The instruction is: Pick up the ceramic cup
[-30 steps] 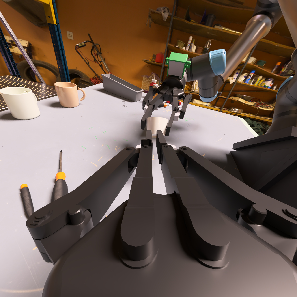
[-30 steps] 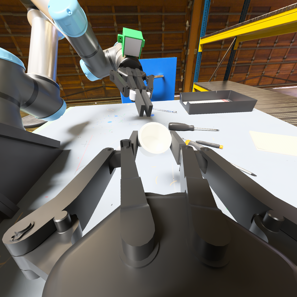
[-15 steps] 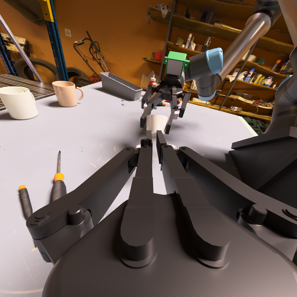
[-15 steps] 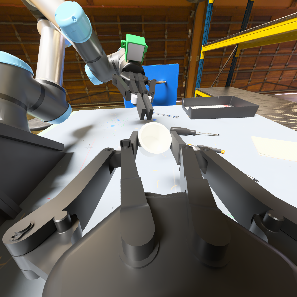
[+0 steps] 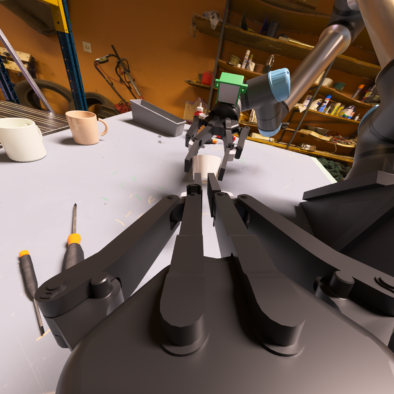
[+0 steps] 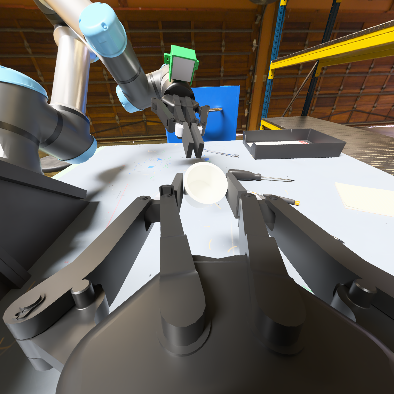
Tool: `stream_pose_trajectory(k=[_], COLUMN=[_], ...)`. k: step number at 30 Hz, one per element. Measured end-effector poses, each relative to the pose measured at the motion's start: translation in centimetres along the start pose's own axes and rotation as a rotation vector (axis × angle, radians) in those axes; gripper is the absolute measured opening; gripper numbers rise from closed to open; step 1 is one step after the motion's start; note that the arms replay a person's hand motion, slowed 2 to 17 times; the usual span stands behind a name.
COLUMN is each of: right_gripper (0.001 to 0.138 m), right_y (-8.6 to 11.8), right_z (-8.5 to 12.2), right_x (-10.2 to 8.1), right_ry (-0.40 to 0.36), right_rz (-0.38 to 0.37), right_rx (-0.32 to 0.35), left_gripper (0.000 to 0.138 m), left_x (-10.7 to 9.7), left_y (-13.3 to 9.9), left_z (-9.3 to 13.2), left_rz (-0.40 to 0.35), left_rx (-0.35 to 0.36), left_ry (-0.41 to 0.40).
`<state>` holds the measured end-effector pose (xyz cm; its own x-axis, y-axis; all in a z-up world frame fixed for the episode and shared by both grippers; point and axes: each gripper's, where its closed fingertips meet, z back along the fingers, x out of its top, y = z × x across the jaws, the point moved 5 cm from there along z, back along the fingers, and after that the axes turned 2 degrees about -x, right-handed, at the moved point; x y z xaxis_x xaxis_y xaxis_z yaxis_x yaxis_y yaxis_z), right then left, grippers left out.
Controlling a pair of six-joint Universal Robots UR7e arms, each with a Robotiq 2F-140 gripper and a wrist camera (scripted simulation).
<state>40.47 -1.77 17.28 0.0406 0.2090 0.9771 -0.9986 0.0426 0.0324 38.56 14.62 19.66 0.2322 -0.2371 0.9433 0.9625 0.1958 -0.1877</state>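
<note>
The ceramic cup is white and has no handle. It sits between the fingers of my right gripper, which is shut on its sides. The cup is tilted with its mouth toward the camera and is held just above the grey table. In the left wrist view the cup shows in my right gripper, its base hidden behind my left fingertips. My left gripper is shut and empty, close in front of the cup. It also shows in the right wrist view, above the table.
A cream mug, a pink mug and a grey bin stand at the far left. Two screwdrivers lie near left. A grey tray, a black screwdriver, a wrench and a paper sheet lie beyond the cup.
My right gripper stays shut on the cup and has risen slightly with it; the table objects sit lower in its view. My left gripper has barely moved.
</note>
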Motion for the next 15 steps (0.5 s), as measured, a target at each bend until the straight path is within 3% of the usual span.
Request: stream_pose_trajectory(k=[15], right_gripper=[0.053], right_y=[0.07], right_z=[0.05], right_x=[0.08], right_ry=[-0.002], right_rz=[0.01], right_rx=[0.0], left_gripper=[0.008], left_x=[0.05], left_y=[-0.08], left_z=[0.01], left_rz=[0.013], left_rx=[-0.02], left_ry=[0.001])
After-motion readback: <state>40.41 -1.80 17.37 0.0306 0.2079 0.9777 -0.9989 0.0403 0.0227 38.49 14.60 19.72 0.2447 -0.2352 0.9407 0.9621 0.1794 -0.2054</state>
